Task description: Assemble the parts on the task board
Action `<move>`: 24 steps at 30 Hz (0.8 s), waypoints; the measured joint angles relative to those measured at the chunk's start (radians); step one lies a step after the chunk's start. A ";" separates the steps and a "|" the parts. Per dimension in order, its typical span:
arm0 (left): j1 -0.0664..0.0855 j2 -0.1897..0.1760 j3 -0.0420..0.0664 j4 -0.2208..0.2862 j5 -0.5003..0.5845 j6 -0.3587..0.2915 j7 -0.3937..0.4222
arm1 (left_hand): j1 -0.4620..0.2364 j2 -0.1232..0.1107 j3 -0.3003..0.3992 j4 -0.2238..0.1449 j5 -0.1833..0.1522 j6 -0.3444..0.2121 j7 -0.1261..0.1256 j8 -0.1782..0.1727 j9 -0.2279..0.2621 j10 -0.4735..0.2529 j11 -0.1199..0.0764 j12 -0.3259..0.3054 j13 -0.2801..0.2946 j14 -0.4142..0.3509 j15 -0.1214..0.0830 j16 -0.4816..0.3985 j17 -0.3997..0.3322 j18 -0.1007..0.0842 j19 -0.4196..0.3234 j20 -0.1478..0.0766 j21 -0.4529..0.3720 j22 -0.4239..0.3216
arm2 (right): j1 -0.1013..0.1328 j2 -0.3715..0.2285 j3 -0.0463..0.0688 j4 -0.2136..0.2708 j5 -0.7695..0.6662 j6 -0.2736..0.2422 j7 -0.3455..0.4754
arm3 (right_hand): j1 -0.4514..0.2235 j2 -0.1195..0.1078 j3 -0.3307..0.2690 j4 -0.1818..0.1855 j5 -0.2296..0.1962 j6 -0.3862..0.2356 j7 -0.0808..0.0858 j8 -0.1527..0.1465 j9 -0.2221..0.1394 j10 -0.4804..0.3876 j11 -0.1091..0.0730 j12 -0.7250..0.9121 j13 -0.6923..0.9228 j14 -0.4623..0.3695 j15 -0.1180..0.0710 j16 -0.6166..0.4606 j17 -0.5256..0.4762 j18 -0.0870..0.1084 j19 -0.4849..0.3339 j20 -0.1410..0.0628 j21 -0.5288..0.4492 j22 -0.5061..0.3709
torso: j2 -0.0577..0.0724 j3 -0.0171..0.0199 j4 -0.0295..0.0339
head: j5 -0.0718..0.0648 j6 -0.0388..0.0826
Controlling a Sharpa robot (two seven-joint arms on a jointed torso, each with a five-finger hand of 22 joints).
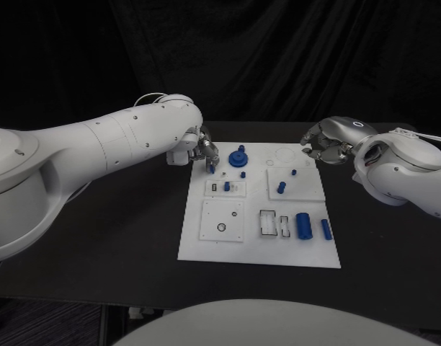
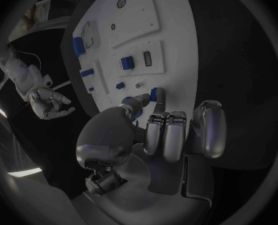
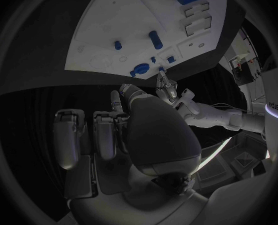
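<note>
Left hand: the left hand (image 1: 194, 150) sits at the far left corner of the task board (image 1: 208, 241), fingers pointing down, and pinches a small blue part (image 1: 209, 167) between thumb and a finger (the left wrist view shows the blue piece (image 2: 154, 94) at the fingertips, right over the board's edge).
Right hand: the right hand (image 1: 330, 146) hovers at the board's far right corner, fingers curled in toward the palm; nothing can be seen in it, and in its own wrist view the hand (image 3: 123, 127) hangs beside the board, apart from it.
Task board: a white plate in the middle of the black table (image 1: 96, 252), with raised square panels and cut-outs.
Blue knob: a round, stepped blue knob (image 1: 238, 156) stands on the far part of the board, just beside the left hand's fingers.
Small pegs: a short blue peg (image 1: 227, 186) stands in the left middle panel; another blue peg (image 1: 281, 187) stands in the right middle panel, with a tiny blue stud (image 1: 295, 172) just beyond it.
Near parts: a thick blue cylinder (image 1: 304, 225) lies on the near right part of the board, and a thin blue rod (image 1: 326, 229) lies just beside it toward the right edge.
Empty slots: two rectangular cut-outs (image 1: 269, 223) lie just left of the thick cylinder; a round hole (image 1: 222, 228) marks the near left panel.
</note>
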 measured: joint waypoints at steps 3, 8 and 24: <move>0.000 -0.014 0.000 0.026 0.000 -0.019 -0.009 | -0.013 -0.008 0.016 0.000 0.000 0.016 -0.006 0.000 0.000 -0.002 -0.005 0.000 0.000 -0.002 -0.009 0.000 0.000 0.000 0.004 -0.004 0.003 0.000 | 0.000 -0.001 0.000 0.000 0.000 0.001 -0.001 | 0.000 0.000 0.000 0.000 0.000 0.000 0.000 0.000 0.000 0.000 0.000 0.000 0.000 0.000 0.000 0.000 0.000 0.000 0.000 0.000 0.000 0.000 | 0.000 0.0000 0.0000 | 0.000 0.000; 0.000 -0.044 0.000 0.076 0.000 -0.050 -0.028 | -0.023 -0.010 0.027 0.002 0.000 0.030 -0.009 0.004 0.000 0.001 -0.009 0.000 0.000 -0.002 -0.009 0.000 0.000 0.000 0.007 -0.007 0.003 0.000 | 0.000 -0.002 0.000 0.000 0.000 0.001 -0.001 | 0.000 0.000 0.000 0.000 0.000 0.000 0.000 0.000 0.000 0.000 0.000 0.000 0.000 0.000 0.000 0.000 0.000 0.000 0.000 0.000 0.000 0.000 | -0.002 0.0002 0.0000 | 0.002 0.000; 0.018 -0.179 0.000 0.301 0.000 -0.142 -0.070 | -0.034 -0.021 0.059 -0.002 0.004 0.046 -0.011 0.004 0.000 0.002 -0.016 0.000 0.000 0.002 -0.019 0.000 0.000 0.000 0.014 -0.014 0.008 0.000 | 0.000 -0.005 0.000 -0.010 0.000 0.001 -0.002 | 0.000 0.000 0.000 0.000 0.000 0.000 0.000 0.000 0.000 0.000 0.000 0.000 0.000 0.000 0.000 0.000 0.000 0.000 0.000 0.000 0.000 0.000 | -0.008 0.0042 0.0012 | 0.012 0.000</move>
